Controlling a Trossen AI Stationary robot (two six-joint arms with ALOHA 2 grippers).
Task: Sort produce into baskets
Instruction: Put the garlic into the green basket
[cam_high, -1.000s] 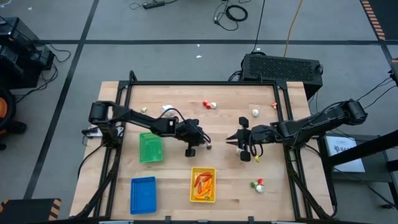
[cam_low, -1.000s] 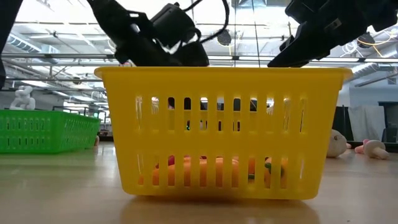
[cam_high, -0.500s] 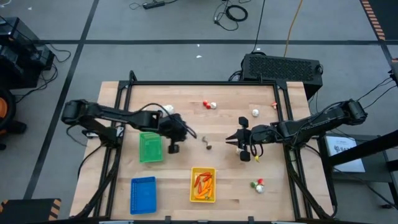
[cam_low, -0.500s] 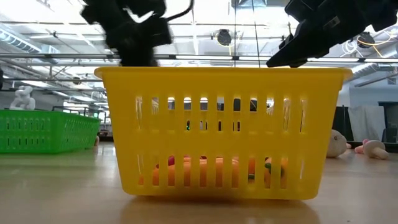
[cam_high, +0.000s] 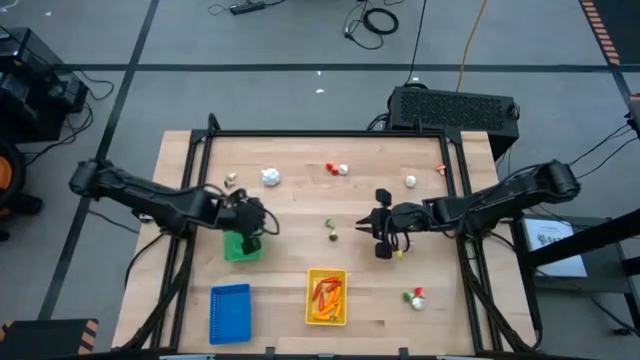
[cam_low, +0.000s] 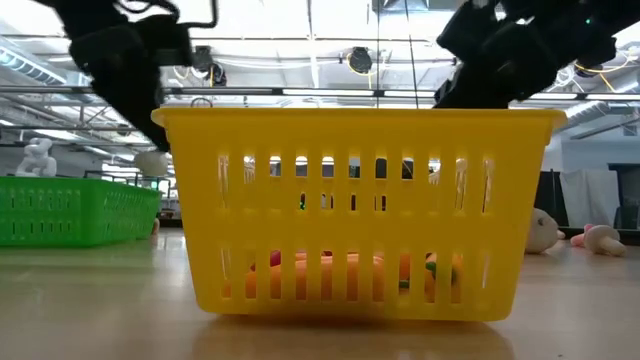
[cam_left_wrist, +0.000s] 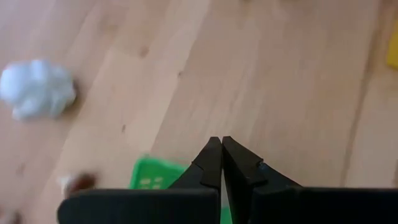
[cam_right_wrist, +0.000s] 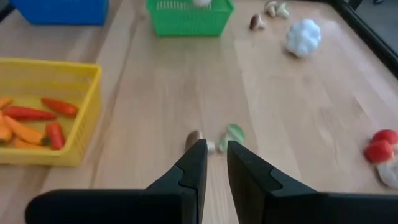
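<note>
Green basket (cam_high: 241, 243) sits under the left claw (cam_high: 251, 240), pinched shut on a small whitish piece, likely before a drop. The right claw (cam_high: 381, 247), slightly parted and empty, faces a small brown-and-green piece (cam_right_wrist: 214, 140), probably its target.

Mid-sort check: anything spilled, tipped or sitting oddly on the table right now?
Nothing looks spilled or damaged. The green basket, blue basket and yellow basket all sit flat; carrots and peppers lie inside the yellow one. Loose produce like the white bulb simply awaits sorting.

Green basket (cam_high: 241, 244) left of centre, blue basket (cam_high: 230, 311) at front left, yellow basket (cam_high: 326, 296) front centre holding orange carrots and red peppers (cam_right_wrist: 38, 120). Loose on the table: white bulb (cam_high: 270, 177), small brown-and-green piece (cam_high: 331, 230) (mid-table), red-and-white pieces (cam_high: 337, 168).
</note>
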